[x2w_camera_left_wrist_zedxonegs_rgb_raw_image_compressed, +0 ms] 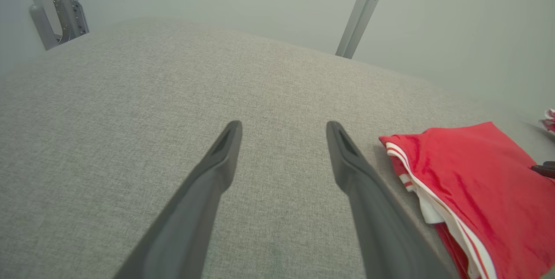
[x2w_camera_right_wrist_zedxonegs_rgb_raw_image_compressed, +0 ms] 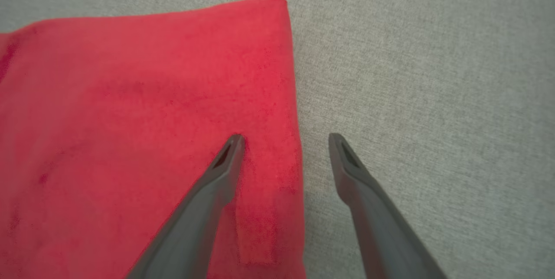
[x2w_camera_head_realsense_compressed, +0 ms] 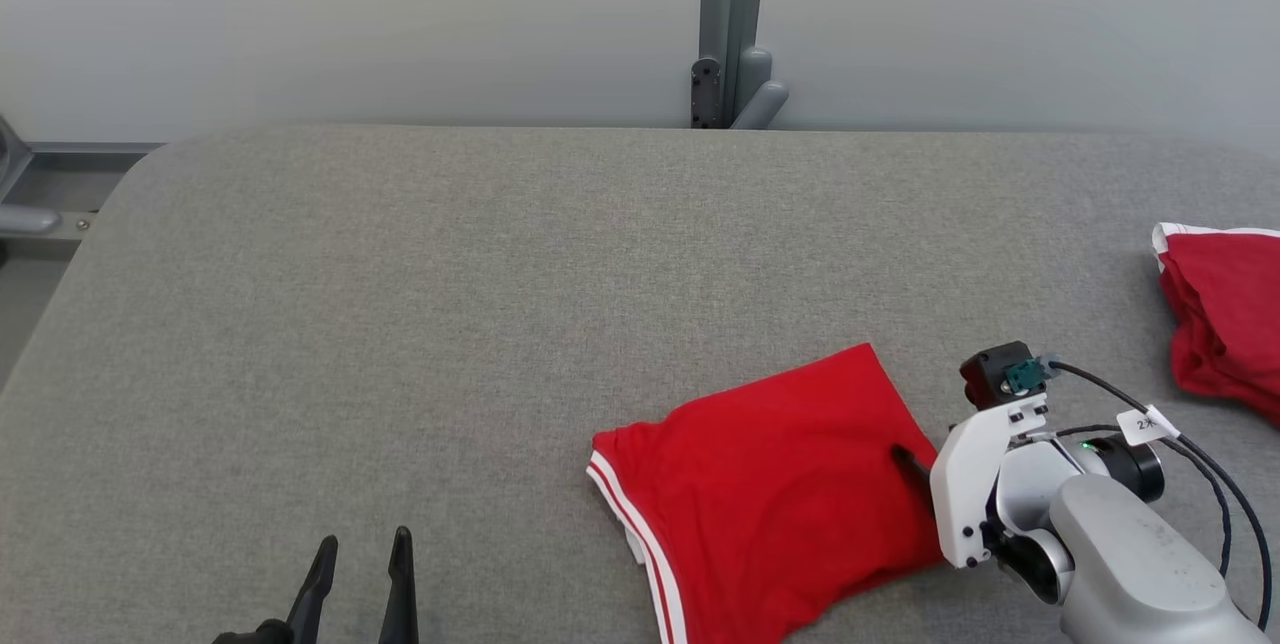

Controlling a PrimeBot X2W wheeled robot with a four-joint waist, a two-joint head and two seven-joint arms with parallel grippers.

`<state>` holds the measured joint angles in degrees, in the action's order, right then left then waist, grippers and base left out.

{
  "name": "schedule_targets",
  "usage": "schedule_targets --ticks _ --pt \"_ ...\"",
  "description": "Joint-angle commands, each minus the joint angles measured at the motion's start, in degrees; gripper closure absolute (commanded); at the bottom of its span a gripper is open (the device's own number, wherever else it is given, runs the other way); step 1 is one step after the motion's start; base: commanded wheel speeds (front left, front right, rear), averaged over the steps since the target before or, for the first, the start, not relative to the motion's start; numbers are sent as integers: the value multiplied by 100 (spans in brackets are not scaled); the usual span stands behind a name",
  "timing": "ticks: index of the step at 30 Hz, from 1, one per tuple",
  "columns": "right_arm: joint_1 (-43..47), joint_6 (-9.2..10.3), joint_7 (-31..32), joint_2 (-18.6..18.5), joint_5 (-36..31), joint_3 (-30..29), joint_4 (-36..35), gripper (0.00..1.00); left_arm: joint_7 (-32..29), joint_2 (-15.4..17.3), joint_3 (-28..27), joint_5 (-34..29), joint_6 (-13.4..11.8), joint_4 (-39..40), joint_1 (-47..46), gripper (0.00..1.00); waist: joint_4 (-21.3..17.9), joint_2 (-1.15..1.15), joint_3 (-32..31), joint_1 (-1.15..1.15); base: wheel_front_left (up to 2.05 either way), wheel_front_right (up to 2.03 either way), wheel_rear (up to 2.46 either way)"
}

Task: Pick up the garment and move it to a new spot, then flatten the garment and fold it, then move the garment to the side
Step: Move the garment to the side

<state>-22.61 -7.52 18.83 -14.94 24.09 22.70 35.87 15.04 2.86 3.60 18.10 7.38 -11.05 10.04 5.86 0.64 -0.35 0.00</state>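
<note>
1. Garment (x2w_camera_head_realsense_compressed: 770, 484): red, with white double stripes along its 9 o'clock hem. It is folded to a rough square and lies flat on the table (x2w_camera_head_realsense_compressed: 450, 274), at 5 o'clock in the head view.
2. Right gripper (x2w_camera_right_wrist_zedxonegs_rgb_raw_image_compressed: 284, 140): stands at the garment's 3 o'clock edge, claw spread wide, pinching nothing. One finger (x2w_camera_right_wrist_zedxonegs_rgb_raw_image_compressed: 208, 192) is over the red cloth and the other over bare grey covering, with the garment's edge running between them. Whether the tip touches the cloth cannot be told.
3. Left gripper (x2w_camera_head_realsense_compressed: 360, 549): at 7 o'clock in the head view, claw spread and empty over bare table, well apart from the garment.
4. Table: grey woven covering with rounded far corners.
5. Second red cloth (x2w_camera_head_realsense_compressed: 1225, 314): white-trimmed and crumpled, at 3 o'clock, apart from the garment.
6. Metal post (x2w_camera_head_realsense_compressed: 730, 24): grey, at 12 o'clock, behind the table.
</note>
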Motion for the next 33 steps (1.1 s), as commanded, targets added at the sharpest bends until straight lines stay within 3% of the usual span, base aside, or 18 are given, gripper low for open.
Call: schedule_targets --ticks 1,8,9,10,11,15,22,33 --pt "-117 8 -79 -27 -44 53 198 0 16 9 -6 17 15 1 -81 0 34 -64 19 0 0 0 0" --pt "-348 7 -91 126 299 495 890 0 16 10 47 70 16 -19 -157 0 5 -64 98 0 0 0 0" --pt "-377 5 -119 155 402 554 928 36 16 9 60 83 17 -19 -170 0 -15 -64 115 0 0 0 0" --pt "-427 5 -153 156 514 592 967 94 16 10 67 98 17 -17 -176 0 -40 -64 135 0 0 0 0" --pt "-484 5 -200 151 751 763 954 100 16 9 66 112 16 -20 -188 0 -101 -64 155 0 0 0 0" --pt "-704 8 -348 -96 1158 1038 776 100 15 9 4 102 11 12 -192 0 -333 -64 208 0 0 0 0" --pt "-1205 9 -574 -568 1646 1318 429 100 16 9 -138 96 13 85 -165 0 -1087 -64 332 0 0 0 0" --pt "-2325 6 -738 -997 1946 850 380 100 15 10 26 -131 17 202 -651 0 -1945 -64 865 0 0 0 0"
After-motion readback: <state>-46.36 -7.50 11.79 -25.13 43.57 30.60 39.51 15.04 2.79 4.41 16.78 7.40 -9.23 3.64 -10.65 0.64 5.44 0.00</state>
